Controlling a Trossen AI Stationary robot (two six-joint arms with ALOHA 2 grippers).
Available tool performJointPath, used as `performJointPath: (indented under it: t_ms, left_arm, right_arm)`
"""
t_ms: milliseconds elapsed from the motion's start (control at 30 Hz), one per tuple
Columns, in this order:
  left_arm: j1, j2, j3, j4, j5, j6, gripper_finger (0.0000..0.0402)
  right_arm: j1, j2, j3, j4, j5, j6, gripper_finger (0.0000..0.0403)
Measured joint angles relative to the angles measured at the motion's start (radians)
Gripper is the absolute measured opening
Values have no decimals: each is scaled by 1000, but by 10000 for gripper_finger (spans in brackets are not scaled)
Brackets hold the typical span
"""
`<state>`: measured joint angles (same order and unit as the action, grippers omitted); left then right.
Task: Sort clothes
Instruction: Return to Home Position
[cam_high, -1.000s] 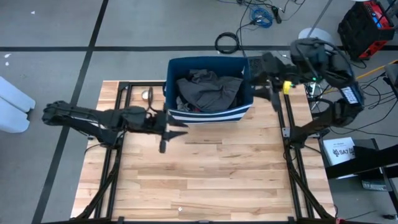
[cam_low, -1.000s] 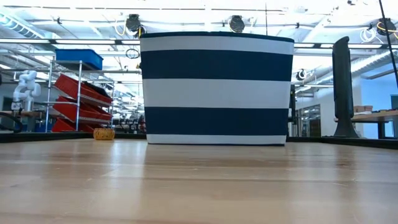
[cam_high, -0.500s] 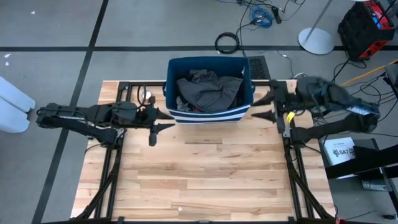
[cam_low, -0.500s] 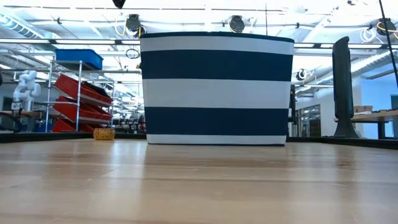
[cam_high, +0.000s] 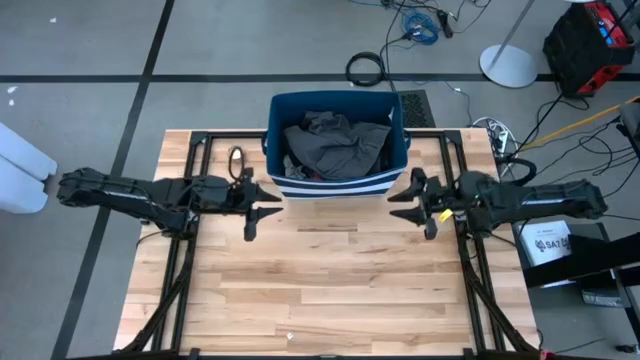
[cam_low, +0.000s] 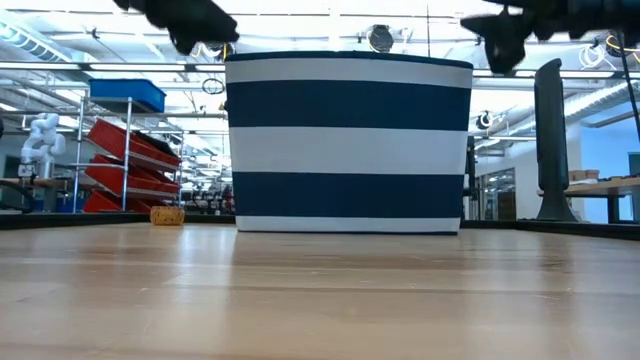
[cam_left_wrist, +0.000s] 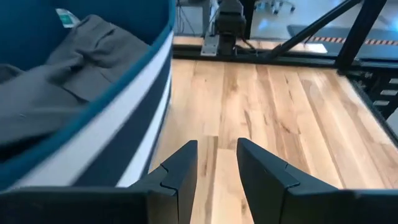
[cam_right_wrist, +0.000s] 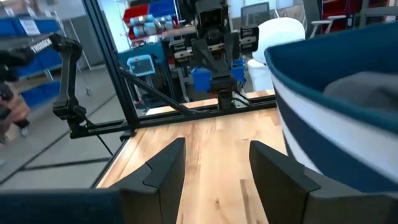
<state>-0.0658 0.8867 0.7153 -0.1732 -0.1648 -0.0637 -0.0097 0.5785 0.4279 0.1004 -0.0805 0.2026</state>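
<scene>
Now both arms are retreating; left pincer (cam_high: 272, 200) and right pincer (cam_high: 400, 198) are hanging spread, empty; the bin (cam_high: 335, 184) between them is holding the clothes (cam_high: 335, 145); sorting seems done.

clothes (cam_high: 335, 145): piled inside the blue-and-white striped bin (cam_high: 397, 135), which stands mid-way along the far edge of the table (cam_high: 330, 280). Top layer is a large dark grey garment (cam_left_wrist: 59, 74). It's crumpled and folded over itself, covers most of the opening, and sits below the rim. A small white-green tag (cam_left_wrist: 64, 17) shows at its edge near the bin's inner wall. Pieces underneath are mostly covered, but bits of red and lighter grey show.
</scene>
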Motion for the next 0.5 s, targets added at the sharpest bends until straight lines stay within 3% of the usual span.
performJointPath:
  t_ms: [267,500]
  left_arm:
    - [0,0,-225,300,17,-45,123]
    - [0,-65,-311,273,6,-70,123]
  right_arm:
    - [0,4,-175,211,1,80,166]
    - [0,-6,-206,223,1,84,166]
